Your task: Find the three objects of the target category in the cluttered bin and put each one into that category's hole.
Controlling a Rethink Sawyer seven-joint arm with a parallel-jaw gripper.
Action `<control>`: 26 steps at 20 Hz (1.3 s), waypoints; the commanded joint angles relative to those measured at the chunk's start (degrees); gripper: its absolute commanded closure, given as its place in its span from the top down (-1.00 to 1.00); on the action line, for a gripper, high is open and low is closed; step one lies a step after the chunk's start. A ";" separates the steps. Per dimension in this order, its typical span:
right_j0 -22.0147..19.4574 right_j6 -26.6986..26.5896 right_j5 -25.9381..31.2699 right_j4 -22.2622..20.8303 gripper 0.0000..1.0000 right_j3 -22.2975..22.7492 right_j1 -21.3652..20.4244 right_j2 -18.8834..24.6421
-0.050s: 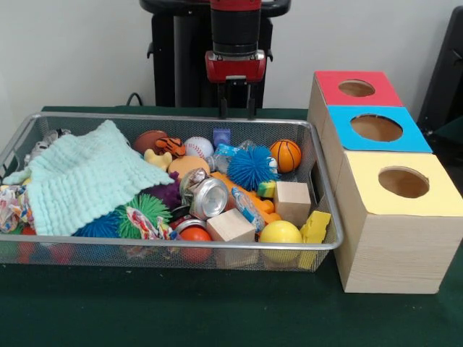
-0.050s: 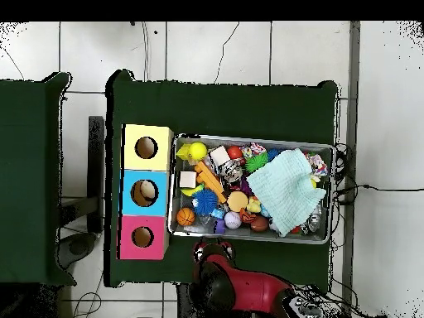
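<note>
Pincer hangs open and empty behind the bin

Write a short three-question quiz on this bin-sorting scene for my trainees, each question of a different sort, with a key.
1. True or false: the mint green cloth lies over toys at one end of the wire bin.
2. Multiple choice: in the front view, the box nearest the camera has a top that is A) red, B) blue, C) yellow.
3. Fill the gap: in the front view the hand hangs above the bin's ____ rim.

Key
1. True.
2. C: the yellow box is nearest, then the blue box, then the red box.
3. Far; the hand holds nothing and its fingers stand apart.
</note>
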 commanded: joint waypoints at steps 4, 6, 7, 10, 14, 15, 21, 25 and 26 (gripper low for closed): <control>1.58 9.57 -7.22 2.25 1.00 -13.84 7.96 1.77; 1.78 10.29 -3.64 4.51 1.00 -13.83 6.38 2.22; 1.76 10.74 -2.23 5.49 1.00 -13.74 5.66 2.51; 2.32 10.79 0.48 7.10 1.00 -13.72 3.92 2.45; 2.43 10.89 -0.87 7.49 1.00 -13.70 4.12 2.33; 2.34 10.87 -1.51 7.33 1.00 -13.85 4.49 2.33; 3.14 10.27 2.90 9.57 1.00 -14.84 3.43 1.96; 4.47 9.43 6.94 11.29 1.00 -14.89 0.81 0.93; 4.75 9.21 8.03 11.68 1.00 -14.88 0.21 0.68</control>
